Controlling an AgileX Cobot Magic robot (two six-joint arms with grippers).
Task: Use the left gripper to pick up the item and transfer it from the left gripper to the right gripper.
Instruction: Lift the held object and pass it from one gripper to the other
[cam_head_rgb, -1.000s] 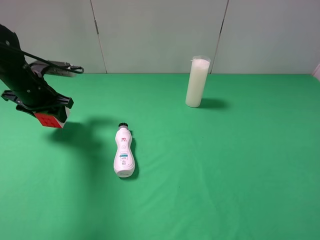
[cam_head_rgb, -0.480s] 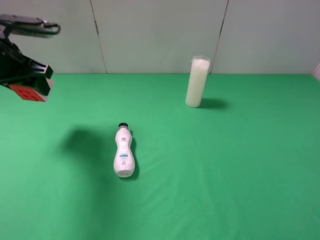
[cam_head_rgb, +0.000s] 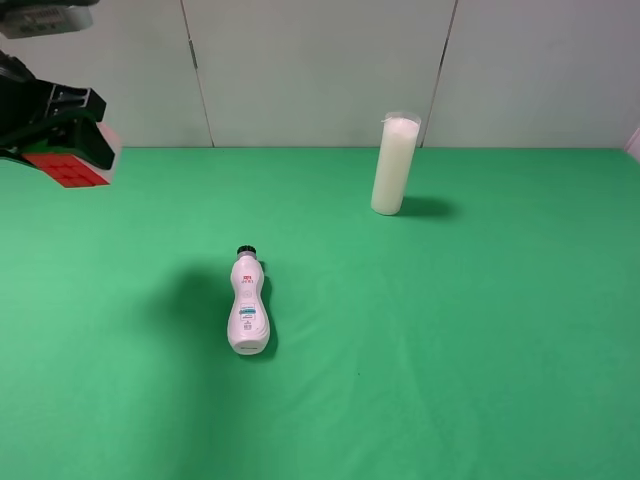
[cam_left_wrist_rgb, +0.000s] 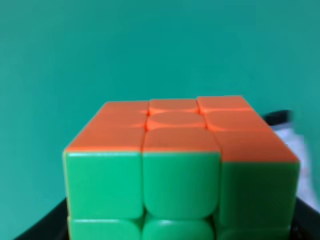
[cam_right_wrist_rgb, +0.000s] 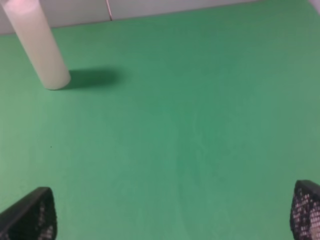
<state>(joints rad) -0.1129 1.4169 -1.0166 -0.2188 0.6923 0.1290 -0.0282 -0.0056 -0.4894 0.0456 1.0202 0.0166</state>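
Observation:
My left gripper (cam_head_rgb: 62, 135) is shut on the puzzle cube (cam_head_rgb: 72, 167) and holds it high above the green table at the far left of the exterior view. The cube shows a red face from below there. In the left wrist view the cube (cam_left_wrist_rgb: 182, 167) fills the frame, with green and orange faces, held between the black jaws. My right gripper (cam_right_wrist_rgb: 175, 215) is out of the exterior view; in its wrist view its two black fingertips (cam_right_wrist_rgb: 30, 215) stand wide apart with nothing between them.
A white bottle with a black cap (cam_head_rgb: 248, 303) lies on its side in the middle of the green table (cam_head_rgb: 480, 330). A tall white cylinder (cam_head_rgb: 394, 165) stands at the back, also in the right wrist view (cam_right_wrist_rgb: 37, 47). A grey wall runs behind.
My left gripper has lifted the cube from near the table surface to high at the far left, then shifted slightly right. Its shadow moved toward the bottle.

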